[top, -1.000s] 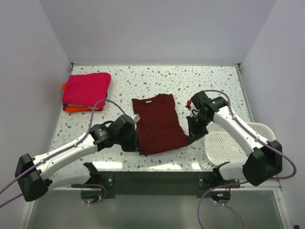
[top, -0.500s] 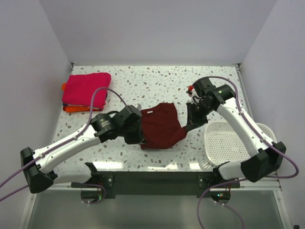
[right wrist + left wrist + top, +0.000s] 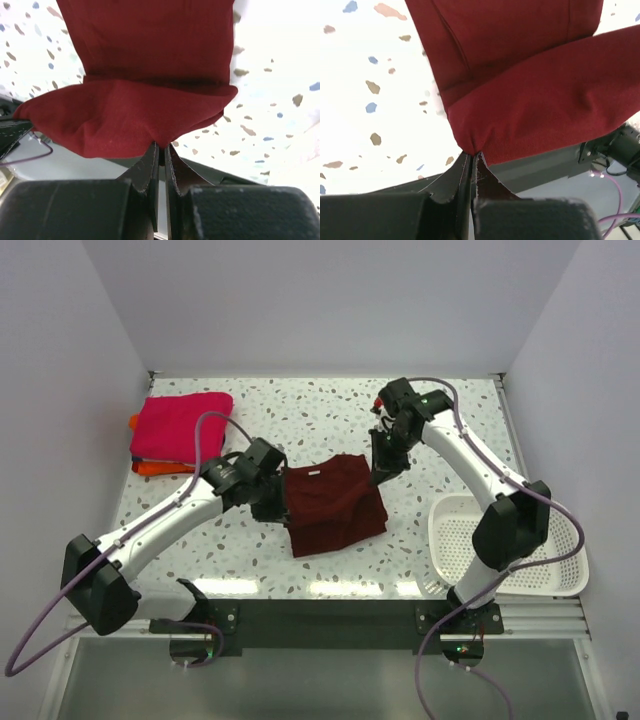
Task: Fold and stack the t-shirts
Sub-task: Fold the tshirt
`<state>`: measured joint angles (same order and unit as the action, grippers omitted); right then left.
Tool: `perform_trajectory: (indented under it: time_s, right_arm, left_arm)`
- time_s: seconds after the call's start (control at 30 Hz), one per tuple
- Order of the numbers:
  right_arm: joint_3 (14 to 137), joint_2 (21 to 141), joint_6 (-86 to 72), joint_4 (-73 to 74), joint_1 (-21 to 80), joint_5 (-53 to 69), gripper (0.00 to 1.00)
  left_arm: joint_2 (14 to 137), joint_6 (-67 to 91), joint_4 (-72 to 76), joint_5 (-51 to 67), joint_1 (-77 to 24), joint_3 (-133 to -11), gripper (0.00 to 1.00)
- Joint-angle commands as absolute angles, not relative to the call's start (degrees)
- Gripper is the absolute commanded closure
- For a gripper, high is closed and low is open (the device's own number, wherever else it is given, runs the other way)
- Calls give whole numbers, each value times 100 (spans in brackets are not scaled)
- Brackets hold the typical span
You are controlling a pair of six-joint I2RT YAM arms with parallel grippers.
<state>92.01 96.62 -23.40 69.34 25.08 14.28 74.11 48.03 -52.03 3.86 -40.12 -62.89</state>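
Left pincer (image 3: 471,159) and right pincer (image 3: 161,150) are each clamped tight on a corner of the maroon t-shirt (image 3: 338,510), lifting that edge over the rest lying mid-surface (image 3: 300,415), apparently to halve it; the folded pink t-shirt (image 3: 182,425) sits far left

The dark red shirt (image 3: 335,505) is plain deep maroon, with a small white label at its collar. The pink shirt (image 3: 180,426) is bright, plain magenta, and the orange shirt (image 3: 150,469) is vivid orange. The counter (image 3: 300,415) is white with grey, brown and blue flecks. The basket (image 3: 455,540) is white with a pattern of fine slots. The left arm (image 3: 160,535) and right arm (image 3: 470,455) are white with black joints. The left end effector (image 3: 472,160) and right end effector (image 3: 161,150) are black. The cables (image 3: 205,435) are purple.
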Motion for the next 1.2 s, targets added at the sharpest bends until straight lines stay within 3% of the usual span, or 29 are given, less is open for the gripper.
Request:
perform_trajectory:
  time_s: [0.0, 0.53, 0.57, 0.6, 0.63, 0.73, 0.8, 0.9, 1.1, 1.17]
  right_arm:
    - [9702, 9957, -2268, 6697, 2452, 1275, 100]
    - [11926, 12215, -2311, 6478, 2101, 976, 100]
    - [12014, 12339, -2346, 6373, 2074, 923, 100]
    - [12171, 12462, -2347, 6302, 2022, 897, 100]
    - [12303, 12724, -2347, 6284, 1987, 888, 89]
    - [12778, 12929, -2250, 6433, 1934, 774, 48]
    - [12614, 12719, -2180, 6294, 1934, 703, 37]
    - [11817, 12086, -2101, 5679, 1934, 686, 33]
    - [10585, 11268, -1899, 5274, 2004, 1001, 34]
    - [10189, 11084, -1837, 5099, 2065, 1211, 40]
  left_arm:
    - [7453, 4342, -4720, 589, -3613, -6284, 100]
    - [9447, 3569, -3622, 598, -2233, -7355, 100]
    - [9701, 3560, -3543, 580, -2111, -7626, 95]
    - [9799, 3525, -3507, 571, -2075, -7759, 83]
    - [9887, 3437, -3481, 510, -2057, -7900, 50]
    - [10028, 3340, -3638, 264, -2013, -8506, 4]
    - [9862, 3366, -3613, 220, -1995, -8482, 0]
    - [9493, 3454, -3244, 438, -1986, -7947, 0]
    - [8668, 3752, -2330, 817, -1986, -6435, 0]
    - [8509, 3823, -2066, 1036, -1986, -6022, 0]
